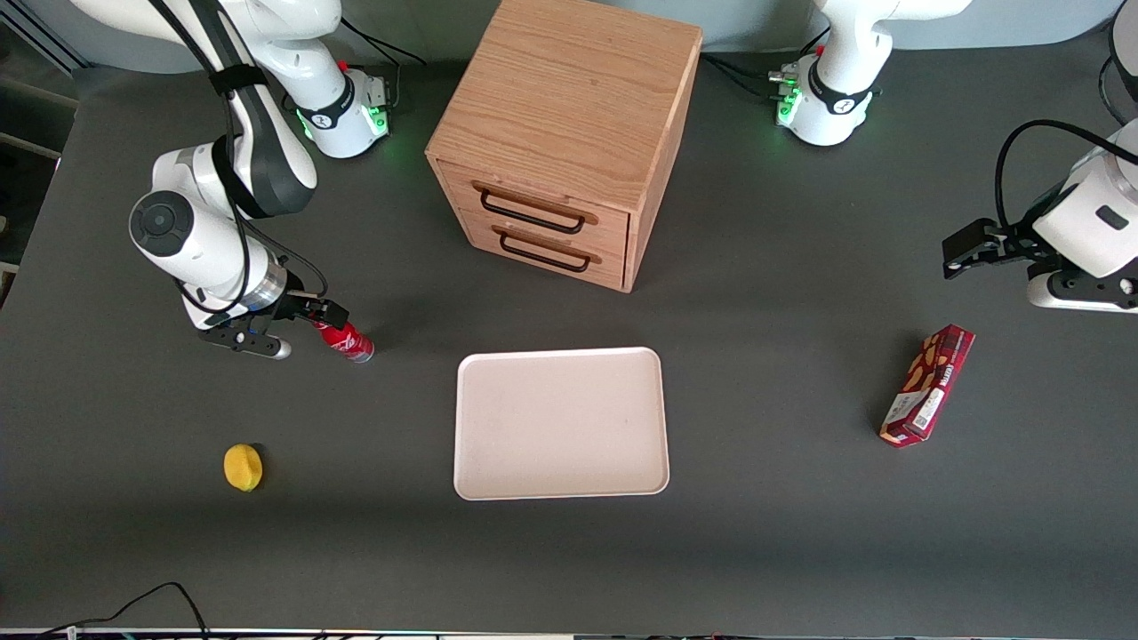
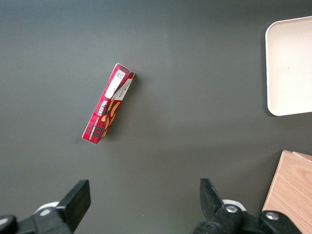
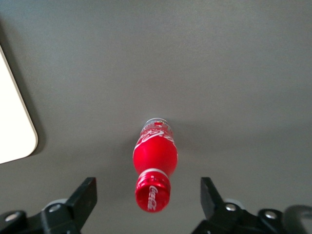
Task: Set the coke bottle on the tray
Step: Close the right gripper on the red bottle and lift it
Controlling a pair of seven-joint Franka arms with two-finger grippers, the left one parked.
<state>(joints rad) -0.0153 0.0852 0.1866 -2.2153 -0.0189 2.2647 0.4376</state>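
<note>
The coke bottle (image 1: 345, 340) is small and red with a red cap, white lettering and a silvery base. It stands on the dark table toward the working arm's end, apart from the tray. My right gripper (image 1: 305, 330) is open just above the bottle's cap. In the right wrist view the gripper (image 3: 148, 195) has a finger on each side of the cap of the bottle (image 3: 155, 158), with gaps and no contact. The tray (image 1: 560, 422) is pale pinkish-white, flat and bare, mid-table, nearer the front camera than the cabinet. Its corner shows in the right wrist view (image 3: 14, 122).
A wooden two-drawer cabinet (image 1: 560, 133) stands farther from the front camera than the tray. A small yellow object (image 1: 243, 467) lies nearer the camera than the bottle. A dark red snack box (image 1: 926, 384) lies toward the parked arm's end of the table.
</note>
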